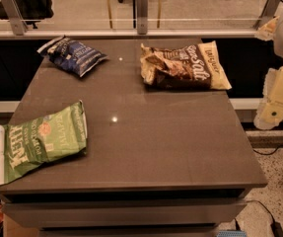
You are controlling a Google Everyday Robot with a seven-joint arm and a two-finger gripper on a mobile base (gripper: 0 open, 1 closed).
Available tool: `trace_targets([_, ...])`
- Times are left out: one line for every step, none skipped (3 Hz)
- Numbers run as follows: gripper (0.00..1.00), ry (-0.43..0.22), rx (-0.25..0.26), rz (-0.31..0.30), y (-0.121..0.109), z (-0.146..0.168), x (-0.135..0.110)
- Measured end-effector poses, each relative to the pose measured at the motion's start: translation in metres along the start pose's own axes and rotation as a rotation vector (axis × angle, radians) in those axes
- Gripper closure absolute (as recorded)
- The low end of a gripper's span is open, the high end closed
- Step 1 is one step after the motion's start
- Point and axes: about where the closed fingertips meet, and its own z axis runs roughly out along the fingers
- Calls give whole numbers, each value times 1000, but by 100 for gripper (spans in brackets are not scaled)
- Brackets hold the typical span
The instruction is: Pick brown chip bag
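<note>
On right side of grey desk [146,152], toward back edge: brown chip bag [183,65], crinkled, lying flat, cream ends, white "Salt" lettering. At back left, well apart: dark blue chip bag [72,56]. At front left corner: light green chip bag [40,142], also flat. Off desk's right side, near brown bag but apart from it: cream-coloured arm w/ what is prob. the pincer [271,110], cut off by frame edge; spread wide open. Behind desk: glass railing [141,9].
</note>
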Motion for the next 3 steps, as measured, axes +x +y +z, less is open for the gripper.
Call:
trace_targets([0, 0, 0, 0, 0, 0, 0])
trace_targets([0, 8, 12, -49, -10, -3, -7])
trace_targets([0, 25, 24, -132, -29, 2, -24])
